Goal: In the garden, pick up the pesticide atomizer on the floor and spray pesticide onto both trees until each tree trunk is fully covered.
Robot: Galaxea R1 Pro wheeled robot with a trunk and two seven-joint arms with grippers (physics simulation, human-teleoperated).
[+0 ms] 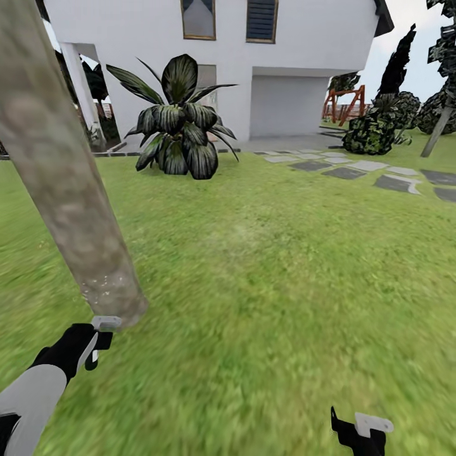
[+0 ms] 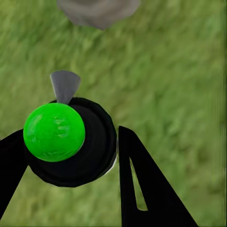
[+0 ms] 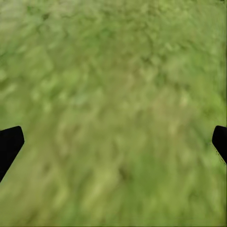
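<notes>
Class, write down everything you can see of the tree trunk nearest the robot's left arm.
The tree trunk is a thick, smooth column, mottled grey-tan, with fine pale specks near its base. It leans in the head view, running from the upper left corner down to the grass, where its foot meets the lawn. No branches or leaves show on this stretch. The left pincer sits close beside the base, holding an atomizer with a green cap; whether its pale nozzle touches the bark is unclear.
</notes>
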